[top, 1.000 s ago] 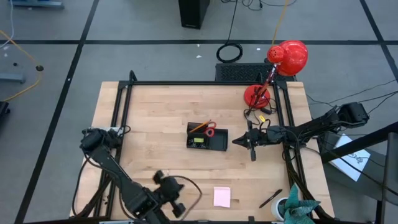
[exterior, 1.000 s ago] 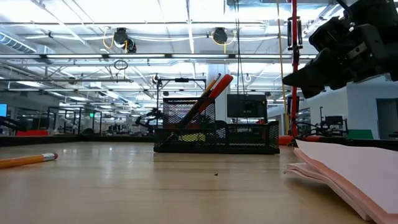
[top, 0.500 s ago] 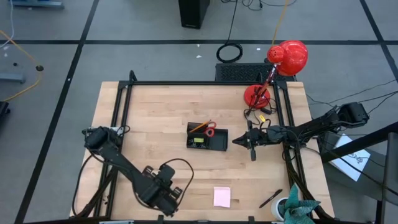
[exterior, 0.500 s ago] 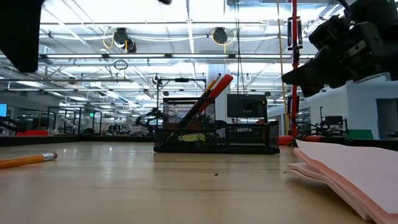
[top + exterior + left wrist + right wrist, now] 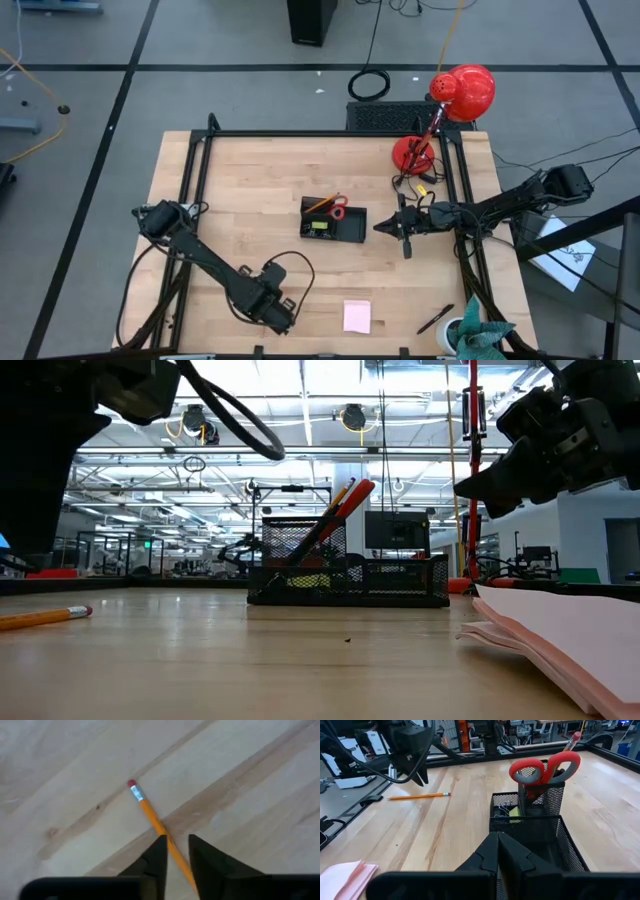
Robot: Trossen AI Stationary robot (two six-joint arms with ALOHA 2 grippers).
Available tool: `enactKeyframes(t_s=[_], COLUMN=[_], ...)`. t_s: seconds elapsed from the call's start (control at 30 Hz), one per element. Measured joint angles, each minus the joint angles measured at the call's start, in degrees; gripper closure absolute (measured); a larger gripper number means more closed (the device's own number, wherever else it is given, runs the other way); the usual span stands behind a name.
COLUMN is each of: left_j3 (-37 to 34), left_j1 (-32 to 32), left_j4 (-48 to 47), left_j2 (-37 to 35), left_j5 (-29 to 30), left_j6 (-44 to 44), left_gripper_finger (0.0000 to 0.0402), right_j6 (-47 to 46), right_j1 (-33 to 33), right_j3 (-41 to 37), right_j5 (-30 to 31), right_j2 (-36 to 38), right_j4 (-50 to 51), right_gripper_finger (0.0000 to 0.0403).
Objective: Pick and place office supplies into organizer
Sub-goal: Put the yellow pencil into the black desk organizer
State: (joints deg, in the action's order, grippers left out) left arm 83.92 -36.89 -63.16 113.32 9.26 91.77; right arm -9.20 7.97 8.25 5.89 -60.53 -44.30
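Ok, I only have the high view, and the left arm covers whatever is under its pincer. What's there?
Observer: A pencil, flat on the table, lined up with the gap between the left pincer's open fingers.
Operator: Lifted yet?
Observer: No. The right wrist view shows it lying on the wood, the pincer's tips above it.
Operator: And the right pincer?
Observer: The right pincer is shut, hovering just short of the organizer; red scissors stand in its taller cup.

Orange pencil (image 5: pixel 159 826), red-handled scissors (image 5: pixel 544 769), black mesh organizer (image 5: pixel 535 827), pale pink pad (image 5: pixel 357 316)
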Motion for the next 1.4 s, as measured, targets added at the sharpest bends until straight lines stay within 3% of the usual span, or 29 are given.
enactKeyframes(t_s=[0.27,0.47,0.83,1.03,1.2,1.4], left_j3=[-0.28,-3.42,-13.51,-14.95,-15.08,-15.19], left_j1=[1.55,2.31,2.37,2.37,2.32,2.28], left_j4=[-0.55,1.25,15.79,17.01,16.85,15.77], left_j2=[-0.02,-0.02,-0.56,-0.57,-0.48,-0.44], left_j5=[-0.07,-0.69,-2.76,-2.67,-1.84,-1.49], left_j6=[-0.72,-0.48,0.0,-0.23,-0.56,-1.01], left_gripper_finger=[0.02,0.0162,0.016,0.0164,0.0202,0.0275], right_j6=[0.42,0.42,0.44,0.44,0.44,0.45], right_j1=[0.0,0.0,0.0,0.0,0.0,-0.01], right_j3=[0.0,0.0,0.0,0.0,0.0,0.0], right_j5=[0.02,0.01,0.02,0.02,0.03,0.02], right_j2=[0.0,0.0,0.0,0.0,-0.01,0.0], right_j4=[-0.01,-0.01,0.01,-0.02,-0.04,0.0], right_gripper_finger=[0.0399,0.0399,0.0399,0.0399,0.0399,0.0399])
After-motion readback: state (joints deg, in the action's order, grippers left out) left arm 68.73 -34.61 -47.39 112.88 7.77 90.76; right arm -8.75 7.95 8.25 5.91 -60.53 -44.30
